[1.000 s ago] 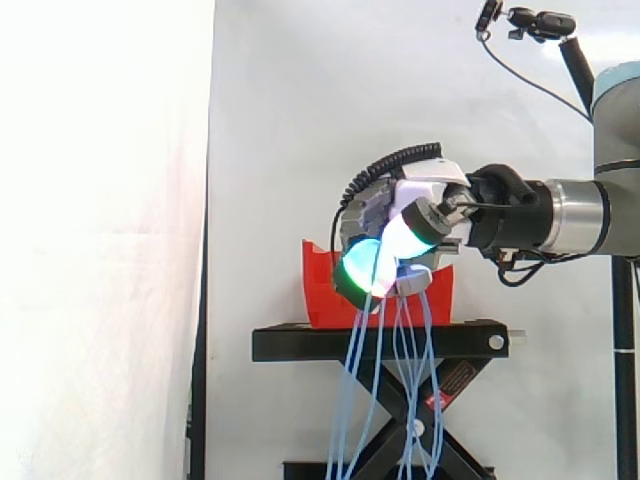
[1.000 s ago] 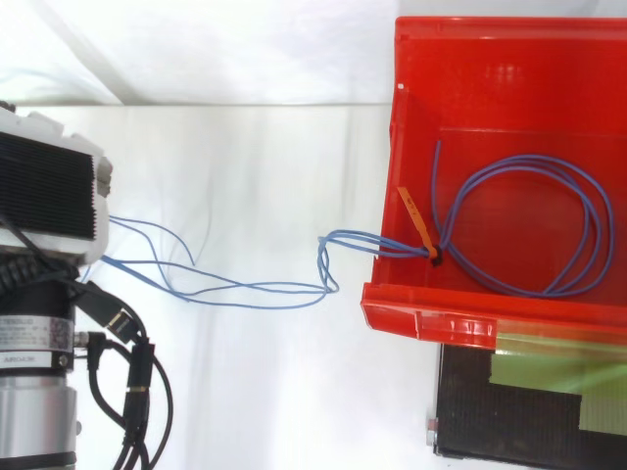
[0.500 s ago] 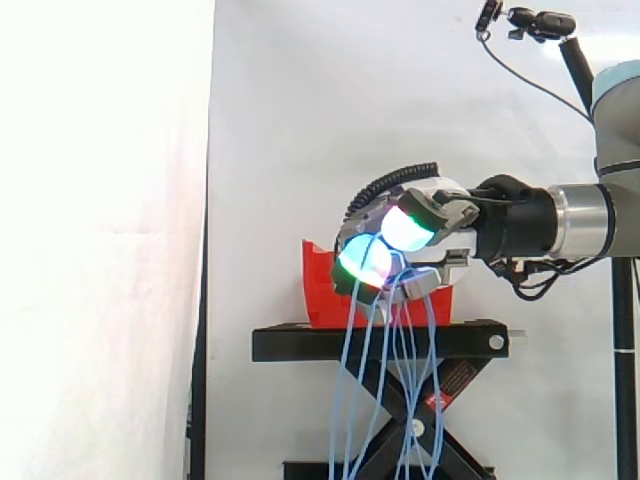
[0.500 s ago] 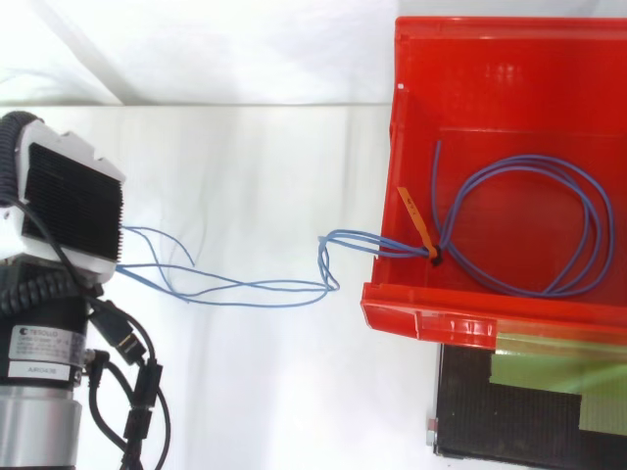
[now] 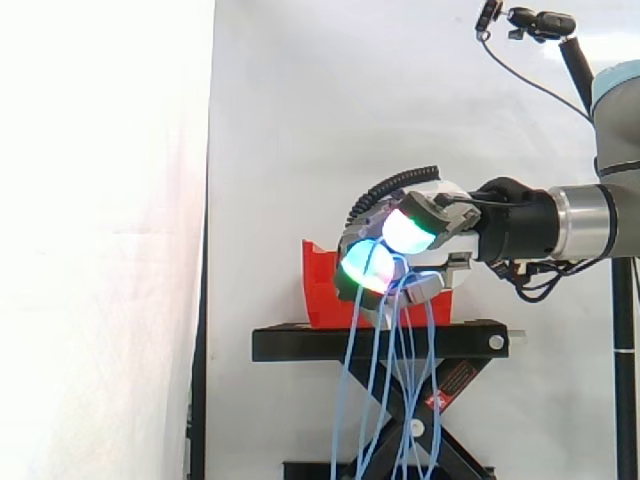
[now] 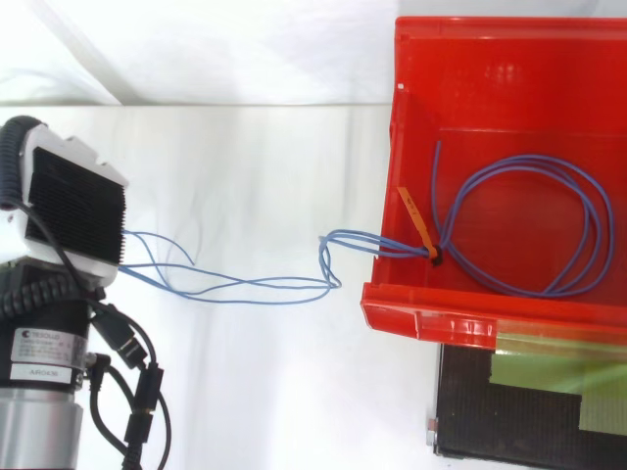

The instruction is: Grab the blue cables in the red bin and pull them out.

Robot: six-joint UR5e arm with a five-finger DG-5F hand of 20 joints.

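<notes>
My hand (image 5: 440,225) is curled round the blue cables (image 6: 392,248); their tied loop lies in the red bin (image 6: 470,313). I'd pull steadily away, easing the tie over the rim.

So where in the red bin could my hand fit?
Bare floor lies inside the loop of the blue cables and between that loop and the back wall of the red bin. It's crowded by the orange tie, where strands bunch over the rim.
</notes>
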